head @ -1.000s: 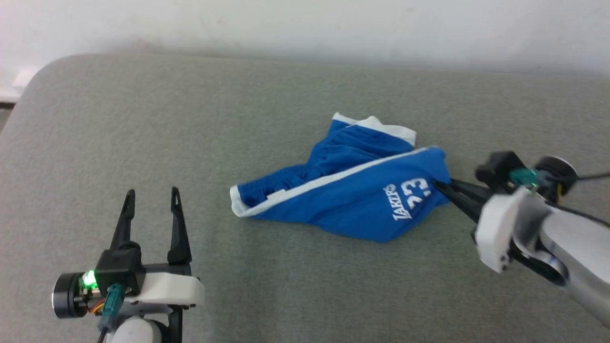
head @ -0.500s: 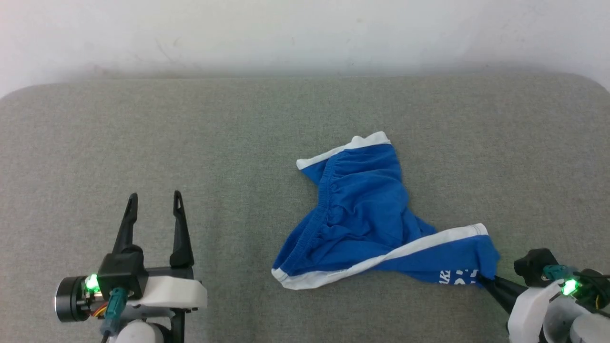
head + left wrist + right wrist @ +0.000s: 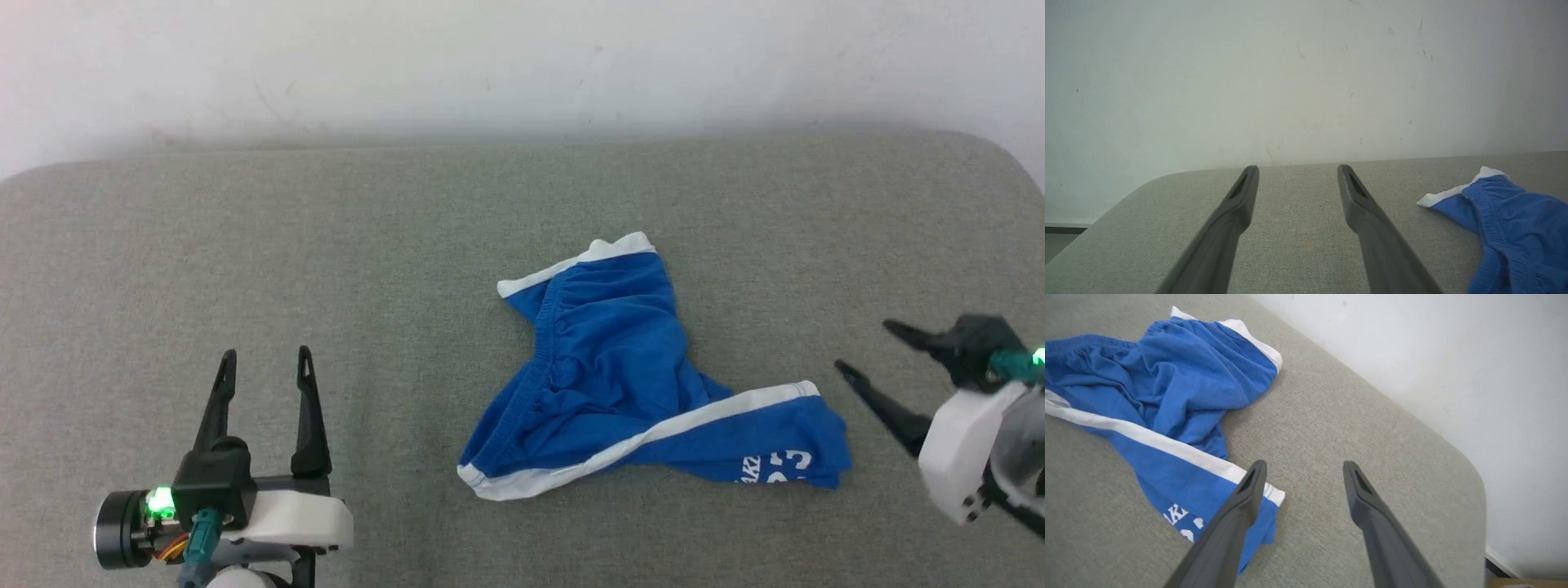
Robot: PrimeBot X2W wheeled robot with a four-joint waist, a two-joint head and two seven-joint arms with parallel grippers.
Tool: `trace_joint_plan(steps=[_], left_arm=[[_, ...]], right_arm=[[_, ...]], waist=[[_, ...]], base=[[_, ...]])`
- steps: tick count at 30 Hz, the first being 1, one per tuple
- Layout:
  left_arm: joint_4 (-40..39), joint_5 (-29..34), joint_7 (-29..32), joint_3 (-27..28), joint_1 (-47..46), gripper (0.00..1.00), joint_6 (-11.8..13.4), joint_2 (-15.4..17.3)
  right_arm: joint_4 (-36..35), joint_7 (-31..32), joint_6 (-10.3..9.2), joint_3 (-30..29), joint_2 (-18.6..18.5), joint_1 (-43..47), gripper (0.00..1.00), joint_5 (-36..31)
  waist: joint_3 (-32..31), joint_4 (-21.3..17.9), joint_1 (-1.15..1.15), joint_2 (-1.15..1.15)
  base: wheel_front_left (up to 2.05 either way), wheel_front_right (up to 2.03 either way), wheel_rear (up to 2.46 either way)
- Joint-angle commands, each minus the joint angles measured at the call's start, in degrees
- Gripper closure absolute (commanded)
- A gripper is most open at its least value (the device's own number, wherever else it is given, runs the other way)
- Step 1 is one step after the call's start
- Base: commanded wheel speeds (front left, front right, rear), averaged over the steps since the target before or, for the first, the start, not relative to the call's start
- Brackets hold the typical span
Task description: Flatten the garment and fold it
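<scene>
1 garment (image 3: 620, 384) (blue shorts, crumpled, not folded) lying mid-counter (image 3: 326, 245). 2 claws: right claw (image 3: 865, 347) at its 3 o'clock, near but not touching, spread wide, empty; left claw (image 3: 266, 354) at 8 o'clock, well apart, likewise spread, empty.

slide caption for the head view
Crumpled blue shorts lie on the grey surface between the open left gripper and open right gripper

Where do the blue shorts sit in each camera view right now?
Head view: shorts just right of centre.
Left wrist view: shorts at the lower right edge.
Right wrist view: shorts across the left half.
Shared landmark: the white hem nearest the wall.
</scene>
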Motion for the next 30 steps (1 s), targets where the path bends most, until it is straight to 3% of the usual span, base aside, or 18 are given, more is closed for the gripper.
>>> trace_joint_plan(steps=[1, 6, 11, 16, 25, 26, 27, 30], left_arm=[[-0.2, 0.6, -0.3, -0.3, 0.0, 0.00, 0.0, -0.2], [-0.5, 0.6, -0.3, -1.0, -1.0, 0.00, -0.1, -0.4], [-0.7, 0.5, -0.3, -1.7, -2.3, 0.00, 0.0, -0.7], [-0.7, 0.4, -0.3, -2.4, -3.8, 0.00, 0.0, -0.9], [0.0, 0.4, -0.3, -3.3, -5.4, 0.00, -0.1, -1.2], [0.1, 0.4, -0.3, -3.3, -5.4, 0.00, -0.1, -1.2], [0.2, 0.4, -0.3, -3.3, -5.4, 0.00, -0.1, -1.2], [0.4, 0.4, -0.3, -3.3, -5.3, 0.00, -0.4, -0.8]], right_arm=[[-1.5, 2.5, -0.06, -0.1, -1.3, -1.7, 0.00, -1.0], [-3.5, 17.3, -0.06, 4.8, -4.0, -6.7, 0.00, -0.3], [0.0, 23.6, -0.06, 8.6, -2.0, -11.2, 0.00, 6.2], [7.1, 25.4, -0.06, 12.5, -0.7, -15.1, 0.00, 9.2], [18.8, 22.5, -0.06, 19.5, 3.6, -17.2, 0.00, 15.2], [19.3, 21.7, -0.06, 20.4, 3.6, -17.4, 0.54, 15.4], [19.8, 20.5, -0.06, 21.0, 3.6, -17.7, 1.00, 15.6], [20.2, 15.4, -0.06, 22.4, 3.6, -18.5, 1.00, 16.0]], waist=[[0.4, 0.4, 0.00, 0.00], [1.9, 1.6, 0.00, 0.00], [4.2, 3.4, 0.00, 0.00], [6.7, 5.1, 0.00, 0.00], [9.0, 6.0, 0.00, 0.00], [8.9, 5.9, 0.00, 0.00], [8.7, 5.7, 0.00, 0.00], [7.6, 5.0, 0.00, 0.00]], base=[[0.00, 0.00, 0.00], [0.00, 0.00, 0.00], [0.00, 0.00, 0.00], [0.00, 0.00, 0.00], [0.00, 0.00, 0.00], [0.00, 0.00, 0.00], [0.00, 0.00, 0.00], [0.00, 0.00, 0.00]])
